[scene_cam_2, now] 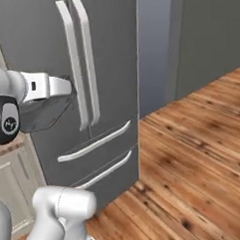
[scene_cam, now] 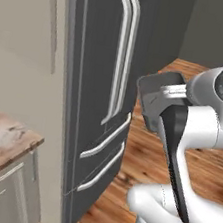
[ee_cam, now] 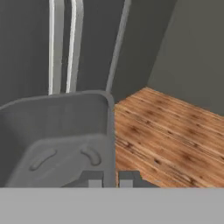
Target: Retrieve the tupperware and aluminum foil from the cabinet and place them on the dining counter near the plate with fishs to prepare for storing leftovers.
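While the arm (scene_cam: 190,140) reaches out toward the dark fridge (scene_cam: 95,81), the gripper (ee_cam: 110,179) is clamped on the rim of the tub (ee_cam: 57,135), one finger (ee_cam: 127,178) outside the wall and the other inside. The tub is held in the air, clear of any surface, just in front of the fridge doors, near their long pale handles (scene_cam_2: 81,64). Wood floor (scene_cam_2: 194,158) stretches to the right. At far left, a marbled counter (scene_cam: 2,143) stands beside the fridge.
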